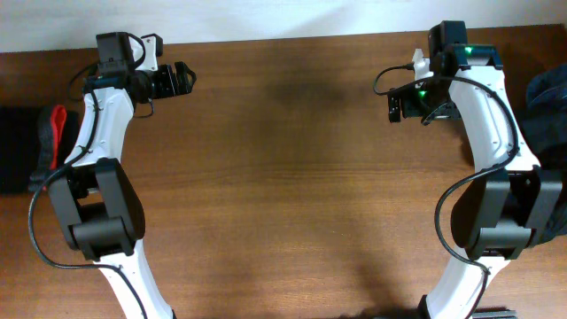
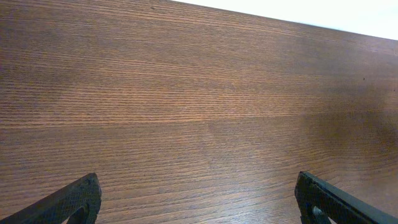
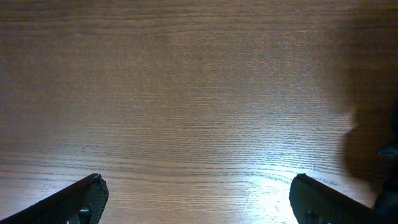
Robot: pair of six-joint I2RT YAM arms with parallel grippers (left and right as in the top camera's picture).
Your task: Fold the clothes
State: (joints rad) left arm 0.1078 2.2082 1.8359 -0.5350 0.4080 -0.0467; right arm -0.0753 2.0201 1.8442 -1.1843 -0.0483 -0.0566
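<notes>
Pants [image 1: 18, 151], black with a red edge, lie at the tabletop's [image 1: 283, 195] left edge, well apart from the left pincer [image 1: 180, 80] and right pincer [image 1: 403, 102], both wide open and empty; recommended: left pincer takes the red-edged end and draws them to the tabletop's centre before folding.

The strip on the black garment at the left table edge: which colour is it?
The strip is bright red, clearest in the overhead view.
</notes>
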